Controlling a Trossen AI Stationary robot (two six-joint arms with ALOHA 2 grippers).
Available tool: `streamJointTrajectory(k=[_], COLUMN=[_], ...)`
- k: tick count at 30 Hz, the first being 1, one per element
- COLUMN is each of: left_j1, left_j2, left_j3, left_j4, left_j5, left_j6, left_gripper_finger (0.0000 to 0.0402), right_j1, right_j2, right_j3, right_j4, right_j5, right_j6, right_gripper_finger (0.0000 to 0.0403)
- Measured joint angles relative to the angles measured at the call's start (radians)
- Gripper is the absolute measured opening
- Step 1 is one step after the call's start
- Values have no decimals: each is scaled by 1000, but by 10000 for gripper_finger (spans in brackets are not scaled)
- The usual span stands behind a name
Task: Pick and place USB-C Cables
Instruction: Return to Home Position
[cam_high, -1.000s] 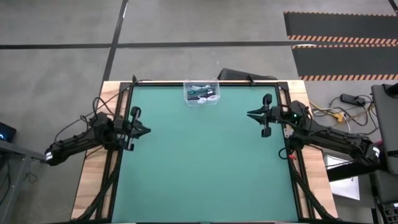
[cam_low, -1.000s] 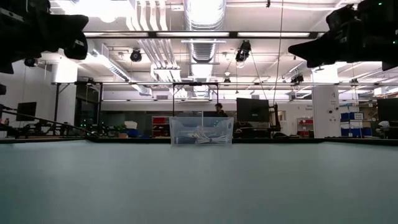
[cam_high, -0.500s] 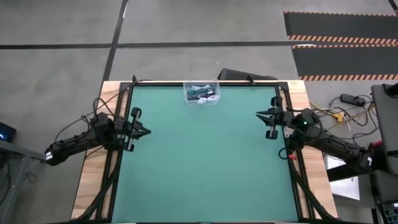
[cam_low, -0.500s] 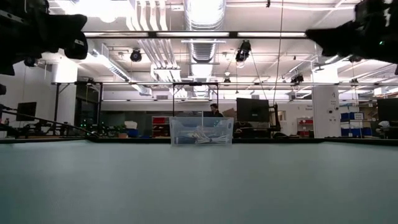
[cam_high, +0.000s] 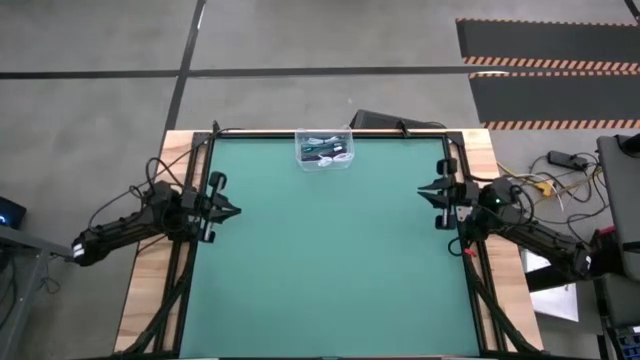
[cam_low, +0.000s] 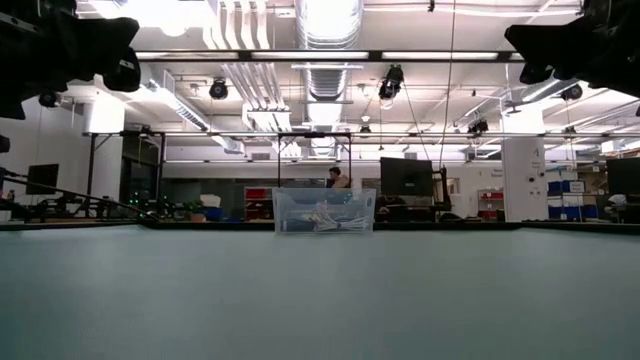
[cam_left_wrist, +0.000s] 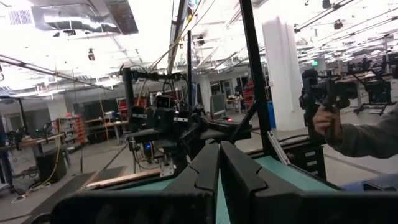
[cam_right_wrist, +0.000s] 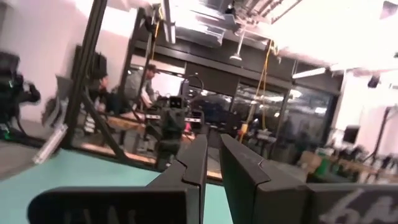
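The USB-C cables (cam_high: 327, 151) are lying bundled together inside the transparent bin (cam_high: 297, 150), which is sitting at the middle of the far edge of the green surface (cam_high: 320, 270). White, teal and dark strands are showing through its walls, but the separate cords cannot be counted. In the low view the bin (cam_low: 285, 205) is standing upright on the surface, with pale cords resting on its floor. The left end effector (cam_high: 234, 211) is hanging over the left edge of the surface, pointing inward toward the middle, well apart from the bin. Its fingers (cam_left_wrist: 200, 180) are pressed together, holding nothing. The right end effector (cam_high: 424, 190) is hanging over the right edge, pointing inward toward the left one. Its fingers (cam_right_wrist: 239, 168) are nearly touching, with only a thin slit between them and nothing pinched there. In the low view both arms are showing as dark shapes at the upper corners, raised well above the surface. Beyond the bin a person (cam_low: 335, 178) is showing in the room, and in the left wrist view a hand (cam_left_wrist: 324, 119) is gripping a dark device beside the surface.
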Motion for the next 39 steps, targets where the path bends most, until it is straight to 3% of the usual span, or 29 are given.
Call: streamJointTrajectory(k=[5, 13, 20, 22, 27, 29, 39], left_j1=[0, 0, 0, 0, 0, 0, 0], left_j2=[4, 4, 4, 4, 3, 4, 3], left_j3=[-1, -2, -2, -2, -2, -2, -2], left_j4=[-1, 0, 0, -1, 0, 0, 0], left_j5=[0, 0, -1, -1, -1, -1, -1], left_j6=[-2, -2, -2, -2, -1, -1, -1], left_gripper_finger=[0, 0, 0, 0, 0, 0, 0], right_j1=[0, 0, 49, 81, 174, 191, 241], right_j2=[3, 9, -7, -27, -75, -84, -117], right_j3=[0, -1, -1, -1, -2, -2, -2], right_j4=[-13, -23, -82, -154, -242, -276, -396], right_j5=[5, 4, 8, 58, 325, 384, 398], right_j6=[99, 111, -31, -56, -41, -33, -43], right_gripper_finger=[33, 34, 34, 34, 34, 34, 34])
